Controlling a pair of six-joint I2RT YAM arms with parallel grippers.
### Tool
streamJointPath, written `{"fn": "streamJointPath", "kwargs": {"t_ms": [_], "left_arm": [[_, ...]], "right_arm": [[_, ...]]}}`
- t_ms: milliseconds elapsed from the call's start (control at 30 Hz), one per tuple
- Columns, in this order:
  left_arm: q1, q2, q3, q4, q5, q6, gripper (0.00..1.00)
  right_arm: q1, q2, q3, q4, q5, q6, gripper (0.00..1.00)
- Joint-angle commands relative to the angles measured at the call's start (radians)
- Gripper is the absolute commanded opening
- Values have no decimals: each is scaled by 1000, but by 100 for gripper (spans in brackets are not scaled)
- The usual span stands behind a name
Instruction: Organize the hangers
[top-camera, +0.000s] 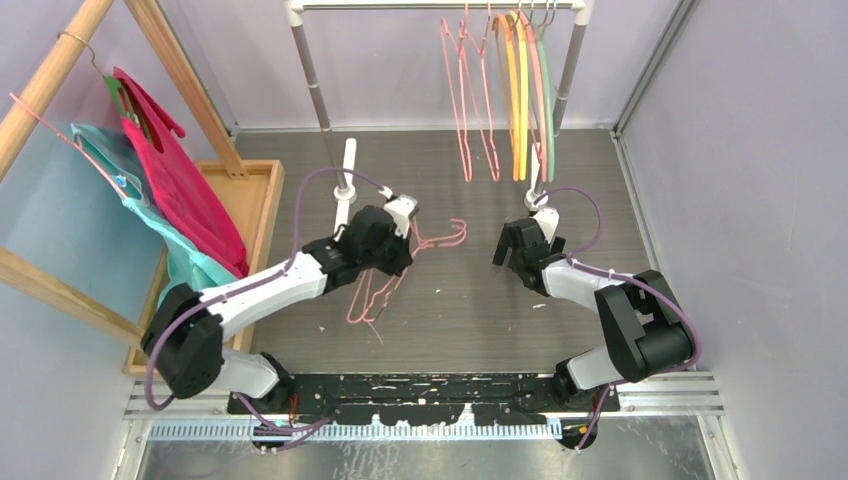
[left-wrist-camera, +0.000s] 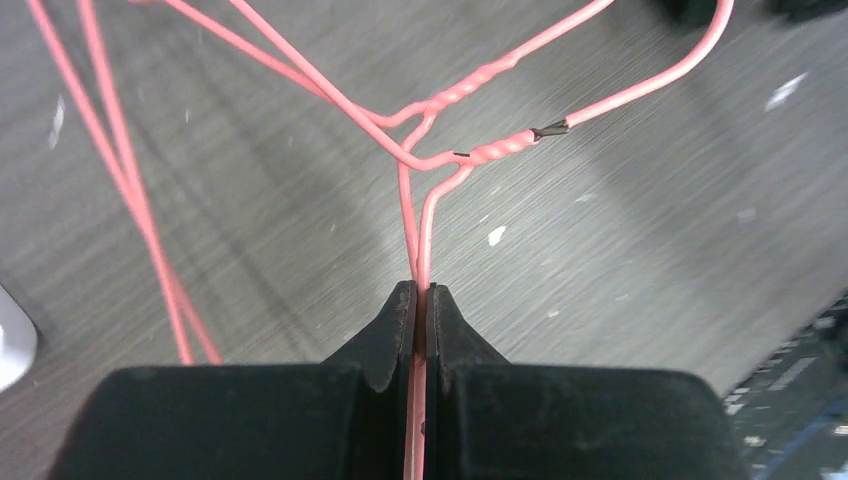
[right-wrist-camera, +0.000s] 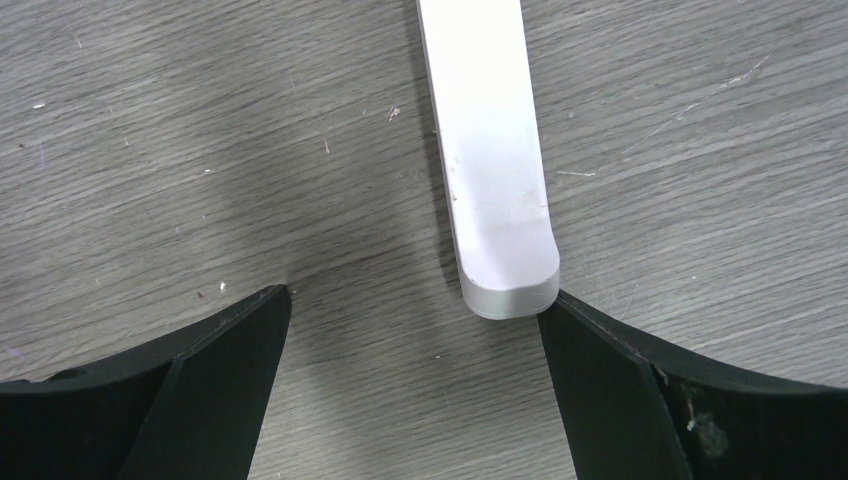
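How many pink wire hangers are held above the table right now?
2. Both pink wire hangers hang tangled above the table, necks crossing, pinched together in the left end effector. The arm may hide more.
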Motion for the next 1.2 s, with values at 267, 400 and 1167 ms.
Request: {"fn": "streamJointPath", "kwargs": {"t_ms": [267, 400, 1167], "left_arm": [[45, -7, 46, 118, 180, -140, 0], [44, 18, -10, 186, 173, -172, 0], [66, -342, 160, 396, -287, -143, 0]], "right_arm": [[-2, -7, 14, 50, -30, 10, 100], [-2, -1, 19, 49, -36, 10, 100], [-2, 20, 17, 59, -40, 14, 100]]}}
